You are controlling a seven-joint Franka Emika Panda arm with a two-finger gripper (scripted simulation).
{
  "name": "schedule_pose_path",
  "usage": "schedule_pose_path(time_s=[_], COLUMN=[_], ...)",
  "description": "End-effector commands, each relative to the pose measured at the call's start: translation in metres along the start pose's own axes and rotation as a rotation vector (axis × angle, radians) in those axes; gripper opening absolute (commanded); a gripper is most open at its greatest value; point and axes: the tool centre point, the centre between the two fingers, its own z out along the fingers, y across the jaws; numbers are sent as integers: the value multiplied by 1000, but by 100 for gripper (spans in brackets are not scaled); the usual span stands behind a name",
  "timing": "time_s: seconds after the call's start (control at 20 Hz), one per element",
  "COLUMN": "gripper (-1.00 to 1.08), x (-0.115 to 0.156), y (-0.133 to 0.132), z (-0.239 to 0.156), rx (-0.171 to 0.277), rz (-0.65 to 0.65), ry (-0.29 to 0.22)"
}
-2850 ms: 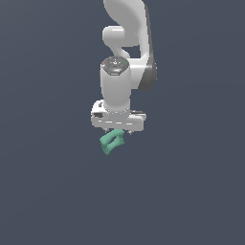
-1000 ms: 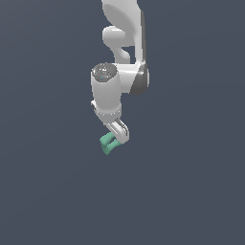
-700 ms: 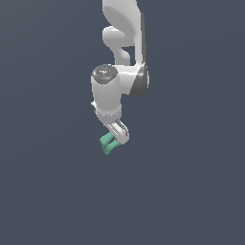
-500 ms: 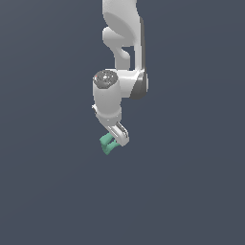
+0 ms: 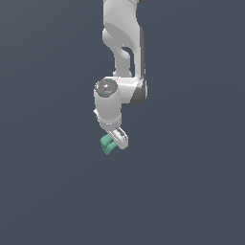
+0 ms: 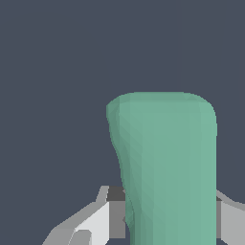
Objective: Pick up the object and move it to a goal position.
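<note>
The object (image 5: 107, 144) is a small teal-green chunky piece resting on the surface at the tip of the white arm, in the middle of the exterior view. My gripper (image 5: 112, 142) is shut on it, with the piece sticking out toward the exterior view's left of the fingers. In the wrist view the object (image 6: 167, 162) fills the centre as a tall rounded teal block, clamped between the grey fingers (image 6: 98, 225) on either side. The dark grey-blue surface touches it from below.
The white arm (image 5: 122, 57) comes down from the top of the exterior view. Everything around it is a plain dark grey-blue background with no other objects or edges in sight.
The wrist has turned since the oldest frame, so the gripper now shows edge-on. The arm has since shifted slightly lower, still holding the object.
</note>
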Motion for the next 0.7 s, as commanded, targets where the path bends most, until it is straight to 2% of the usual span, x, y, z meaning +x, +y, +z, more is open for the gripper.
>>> schedule_pose_path(time_s=[0.0, 0.65], gripper=[-100, -100], x=[0, -4], y=[0, -4], z=[0, -7], rx=[1, 1], rz=[0, 0], ry=[0, 1])
